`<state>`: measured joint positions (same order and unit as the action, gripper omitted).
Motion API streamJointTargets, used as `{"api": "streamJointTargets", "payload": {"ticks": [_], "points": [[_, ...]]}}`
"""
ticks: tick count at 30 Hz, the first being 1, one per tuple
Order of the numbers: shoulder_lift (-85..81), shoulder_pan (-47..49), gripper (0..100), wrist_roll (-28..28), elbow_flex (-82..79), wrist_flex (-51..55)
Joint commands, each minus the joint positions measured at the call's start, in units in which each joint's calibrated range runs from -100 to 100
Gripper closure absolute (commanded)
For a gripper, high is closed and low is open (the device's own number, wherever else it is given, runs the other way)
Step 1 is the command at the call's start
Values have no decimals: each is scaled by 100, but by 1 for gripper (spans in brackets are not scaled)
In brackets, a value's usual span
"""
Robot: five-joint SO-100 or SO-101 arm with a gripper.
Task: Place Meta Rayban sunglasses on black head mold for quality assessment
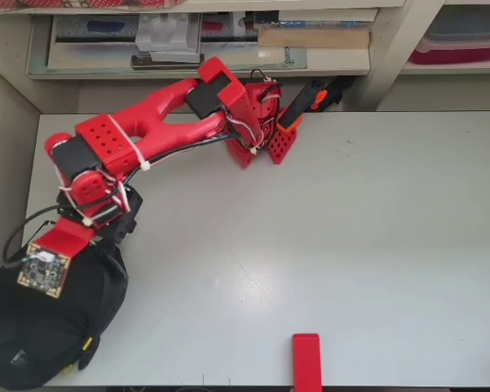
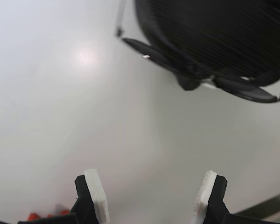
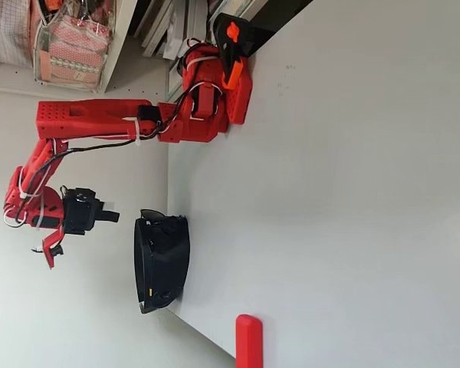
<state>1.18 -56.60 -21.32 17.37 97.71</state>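
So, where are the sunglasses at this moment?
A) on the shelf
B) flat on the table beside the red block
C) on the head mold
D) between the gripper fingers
C: in the wrist view the sunglasses sit on the head mold, and the open gripper is empty, apart from them.

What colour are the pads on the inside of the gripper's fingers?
White, on black fingers; the wrist view shows this best.
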Motion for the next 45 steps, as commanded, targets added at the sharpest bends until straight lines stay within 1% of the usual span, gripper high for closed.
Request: {"api": "streamJointTargets", "payload": {"ticks": [1,5,8,11,15,16,18,20,22,24,27,30,35,42,45], "points": [[-1581,689,7,645,-454,203],[-2366,1306,6,1291,-663,203],[-2998,1827,7,1483,-736,203],[-3606,2338,7,1758,-1464,211],[-4188,3265,7,1739,-3001,185],[-4331,3512,7,1675,-3220,73],[-4626,3997,7,1739,-3566,-438],[-4955,4376,7,2154,-3975,-948],[-5343,4615,7,2756,-4375,-1502],[-5714,4685,7,3075,-4830,-2030],[-6280,4703,7,3267,-5522,-2524],[-6845,4765,7,3542,-6250,-2705],[-7857,5364,7,3913,-7187,-2896],[-9510,5294,7,4048,-8707,-3354],[-10118,5364,7,4323,-9134,-3363]]}}
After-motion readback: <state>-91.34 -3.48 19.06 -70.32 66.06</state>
